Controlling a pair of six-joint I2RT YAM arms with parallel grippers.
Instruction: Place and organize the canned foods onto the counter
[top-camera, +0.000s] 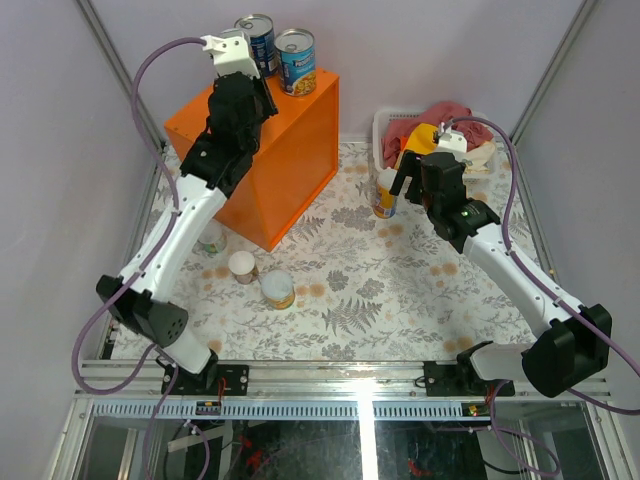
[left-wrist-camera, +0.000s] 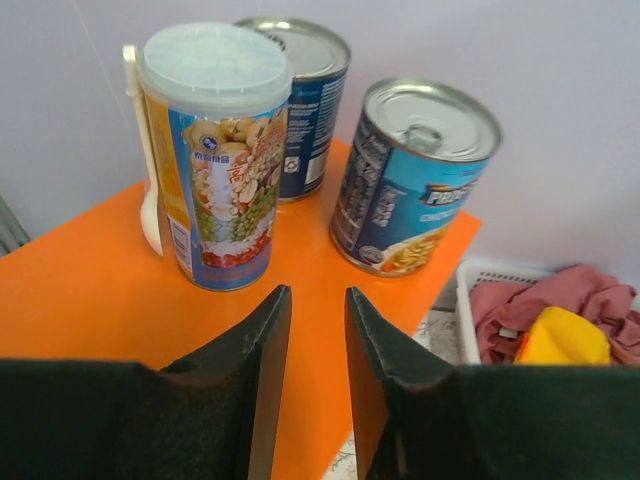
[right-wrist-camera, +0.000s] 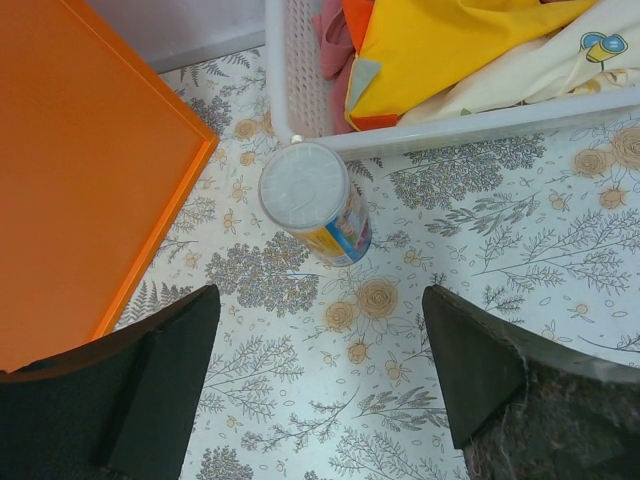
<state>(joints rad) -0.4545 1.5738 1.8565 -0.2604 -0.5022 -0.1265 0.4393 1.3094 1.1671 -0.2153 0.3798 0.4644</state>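
The orange counter (top-camera: 290, 160) carries two blue-labelled cans (top-camera: 296, 60) (top-camera: 258, 38) at its back. In the left wrist view a taller white-lidded can (left-wrist-camera: 215, 150) stands on the counter (left-wrist-camera: 90, 300) beside them, just ahead of my left gripper (left-wrist-camera: 317, 295). Its jaws are shut to a thin gap, with nothing between them. My right gripper (right-wrist-camera: 320, 340) hangs open over the table, a little short of an upright white-lidded yellow and blue can (right-wrist-camera: 315, 205) (top-camera: 384, 192). More cans stand on the table: a short white-topped one (top-camera: 242, 266), a yellow one (top-camera: 278, 290) and one half hidden by the left arm (top-camera: 211, 238).
A white basket (top-camera: 380, 125) of red and yellow cloths sits at the back right, its rim (right-wrist-camera: 450, 130) right behind the can under my right gripper. The counter's side (right-wrist-camera: 80, 150) is to that can's left. Walls close in the back and both sides.
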